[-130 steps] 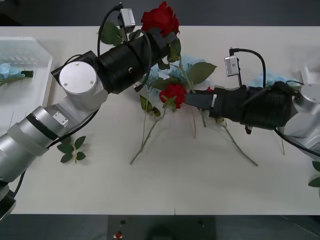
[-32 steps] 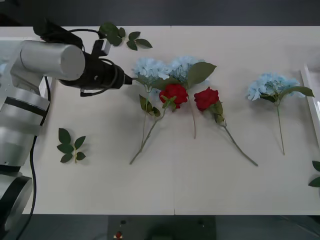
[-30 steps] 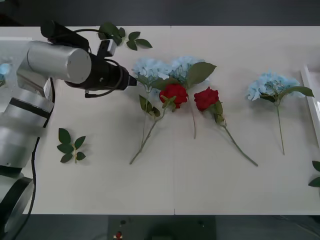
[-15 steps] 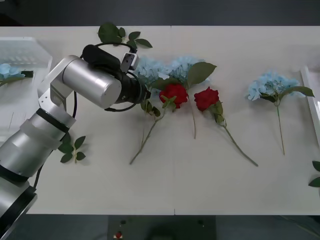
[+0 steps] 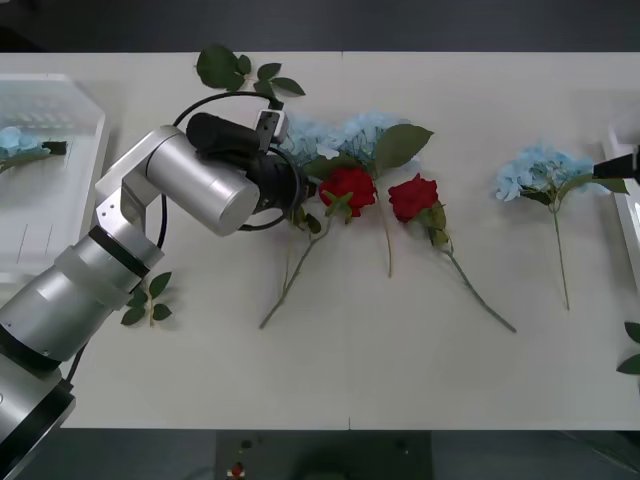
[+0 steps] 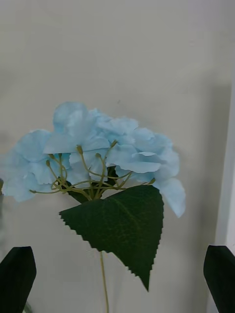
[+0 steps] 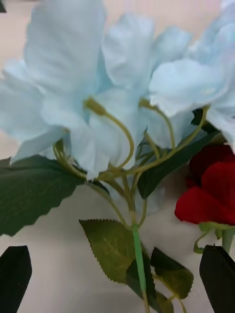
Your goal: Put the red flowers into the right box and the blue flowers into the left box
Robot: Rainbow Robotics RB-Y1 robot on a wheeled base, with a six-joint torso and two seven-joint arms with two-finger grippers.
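Note:
Two red flowers (image 5: 348,187) (image 5: 413,195) lie mid-table, stems toward me. Behind them sit two blue flowers (image 5: 340,135) close together, and a third blue flower (image 5: 540,170) lies far right. My left arm reaches over the left blue cluster. In the left wrist view the left gripper (image 7: 116,276) stands open, straddling that flower's green stem (image 7: 139,254), a red bloom (image 7: 210,190) beside it. My right gripper (image 6: 117,276) hangs open above the far-right blue flower (image 6: 98,151); its dark tip (image 5: 622,160) shows at the table's right edge.
The left box (image 5: 60,190) at far left holds one blue flower (image 5: 15,140). The right box's rim (image 5: 625,215) runs along the right edge, also visible as a white strip (image 6: 227,171). Loose leaf sprigs lie at the back (image 5: 240,70), front left (image 5: 140,295) and right edge (image 5: 632,360).
My left arm has come down over the left blue flower cluster. The right gripper's tip has come into view at the right edge.

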